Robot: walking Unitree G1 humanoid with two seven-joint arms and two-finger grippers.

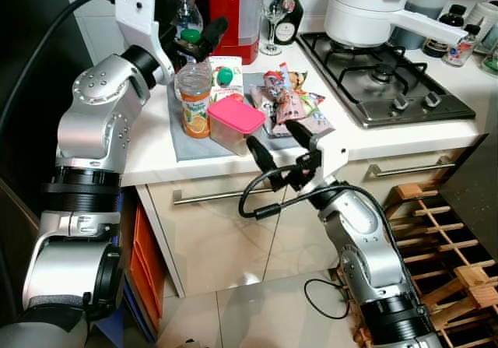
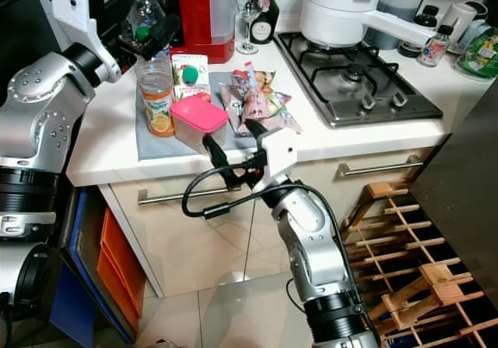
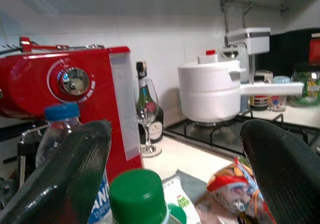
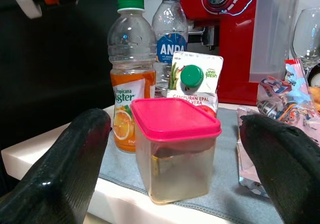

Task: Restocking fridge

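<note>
Groceries for the fridge are all sitting on a grey mat near the front edge of the white counter: an orange juice bottle with a green cap, a clear tub with a pink lid just beside it, a juice pouch behind the tub, and a pile of snack packets off to the side toward the stove. My right gripper is just in front of the pink-lid tub at the counter edge, fingers spread wide and not touching it, with the tub lined up between them. My left gripper hangs above the juice bottle's cap, fingers also apart, nothing held. A water bottle stands behind, next to the red machine.
</note>
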